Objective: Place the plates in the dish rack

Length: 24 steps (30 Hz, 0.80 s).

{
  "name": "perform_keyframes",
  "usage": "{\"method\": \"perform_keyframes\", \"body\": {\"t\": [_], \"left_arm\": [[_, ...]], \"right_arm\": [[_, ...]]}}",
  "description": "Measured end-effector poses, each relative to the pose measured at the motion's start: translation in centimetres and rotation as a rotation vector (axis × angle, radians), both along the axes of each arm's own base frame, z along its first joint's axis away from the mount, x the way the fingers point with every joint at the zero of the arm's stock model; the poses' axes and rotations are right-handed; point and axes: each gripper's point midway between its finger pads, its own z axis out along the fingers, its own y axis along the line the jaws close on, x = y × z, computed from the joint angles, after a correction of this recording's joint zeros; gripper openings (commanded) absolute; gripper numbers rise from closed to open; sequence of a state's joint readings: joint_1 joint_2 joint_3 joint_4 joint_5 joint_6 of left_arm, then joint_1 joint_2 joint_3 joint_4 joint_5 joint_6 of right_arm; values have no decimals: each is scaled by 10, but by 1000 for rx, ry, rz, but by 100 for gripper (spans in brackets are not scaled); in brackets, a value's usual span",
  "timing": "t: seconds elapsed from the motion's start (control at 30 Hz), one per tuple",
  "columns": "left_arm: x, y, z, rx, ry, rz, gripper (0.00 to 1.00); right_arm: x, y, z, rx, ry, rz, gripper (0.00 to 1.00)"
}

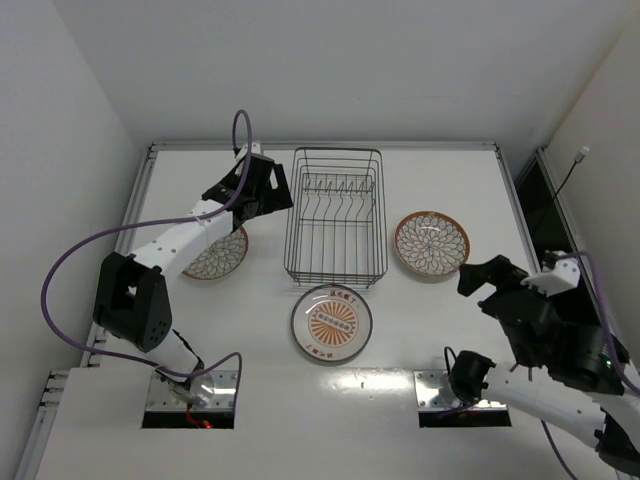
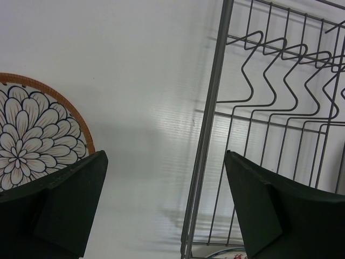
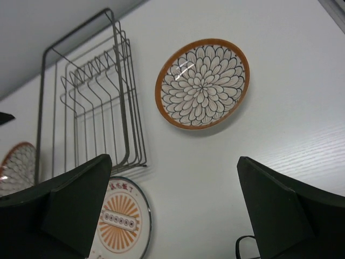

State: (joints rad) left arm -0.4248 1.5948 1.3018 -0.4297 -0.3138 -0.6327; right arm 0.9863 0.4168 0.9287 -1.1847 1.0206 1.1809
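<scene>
The dish rack point(image 1: 335, 215) is a dark wire basket at mid-table, with nothing in it. One petal plate point(image 1: 212, 258) lies flat to its left, partly under my left arm. A second petal plate point(image 1: 431, 245) lies to its right, and the sunburst plate point(image 1: 332, 322) lies just in front of it. My left gripper point(image 1: 265, 205) hovers open above the rack's left rim point(image 2: 207, 135), holding nothing, with the left petal plate point(image 2: 32, 135) beside one finger. My right gripper point(image 1: 487, 283) is open and raised, off to the near right of the right petal plate point(image 3: 202, 83). Its view also takes in the rack point(image 3: 91, 102) and the sunburst plate point(image 3: 116, 221).
White walls close the table at the back and on both sides. A raised metal rail point(image 1: 140, 200) runs along the left edge. A purple cable point(image 1: 70, 260) loops out from my left arm. Both arm bases sit at the near edge.
</scene>
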Motion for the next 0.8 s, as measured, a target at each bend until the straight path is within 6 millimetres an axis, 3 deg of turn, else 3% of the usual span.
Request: {"method": "perform_keyframes", "body": {"t": [0.13, 0.33, 0.5, 0.63, 0.8], "left_arm": [[-1, -2, 0, -9, 4, -11, 88], [-1, -4, 0, -15, 6, -19, 88], [-1, -5, 0, -18, 7, -22, 88], [-1, -5, 0, -16, 7, -23, 88], [-1, -5, 0, -16, 7, -24, 88]], "right_arm": [[-4, -12, 0, 37, -43, -20, 100], [10, 11, -41, -177, 106, -23, 100], [20, 24, -44, -260, 123, 1, 100], [41, 43, -33, -363, 146, 20, 100], [89, 66, -34, -428, 221, 28, 100]]}}
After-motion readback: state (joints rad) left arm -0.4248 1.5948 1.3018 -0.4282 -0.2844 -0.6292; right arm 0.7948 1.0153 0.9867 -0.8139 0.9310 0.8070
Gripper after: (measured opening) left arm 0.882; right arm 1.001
